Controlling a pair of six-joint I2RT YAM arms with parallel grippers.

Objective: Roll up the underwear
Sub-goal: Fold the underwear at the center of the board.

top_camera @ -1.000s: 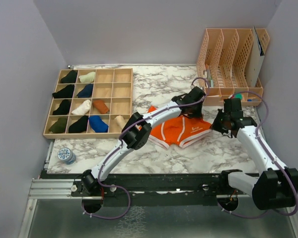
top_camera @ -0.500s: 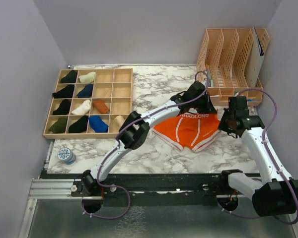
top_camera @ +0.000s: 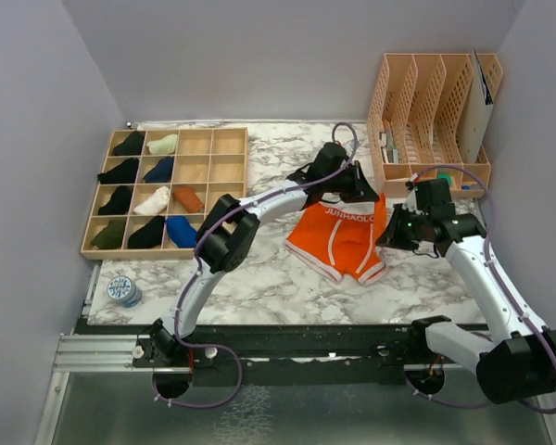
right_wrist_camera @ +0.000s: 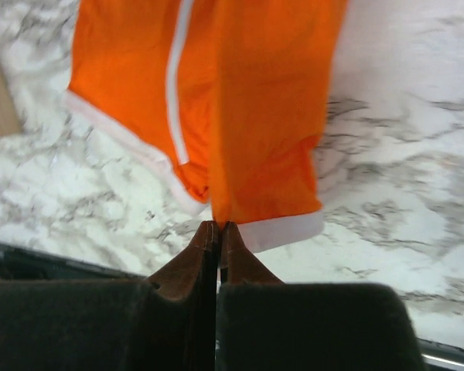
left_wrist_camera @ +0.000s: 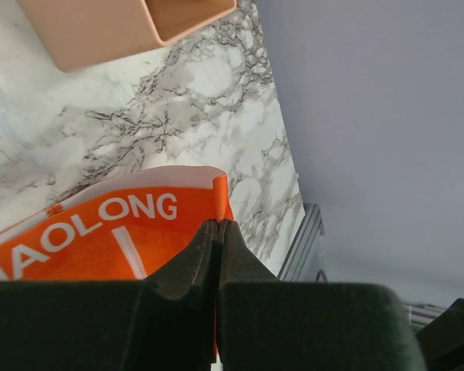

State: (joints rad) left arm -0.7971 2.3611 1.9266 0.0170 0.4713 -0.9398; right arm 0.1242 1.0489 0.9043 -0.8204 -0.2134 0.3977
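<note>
The bright orange underwear with a white lettered waistband hangs stretched between my two grippers over the marble table. My left gripper is shut on the waistband's right corner; in the left wrist view the lettered band runs out from its shut tips. My right gripper is shut on the cloth's right edge; in the right wrist view the orange cloth hangs away from its tips, white leg hems toward the table. A rust-brown brief lies rolled in the wooden organizer.
The wooden grid organizer at the left holds several dark, blue and cream bundles. A peach file rack stands at the back right, close behind both grippers, and shows in the left wrist view. A round tub with a lettered lid stands at the front left.
Both grippers rose, lifting the orange underwear. It went from crumpled on the table to spread out, waistband up and lettering showing.
</note>
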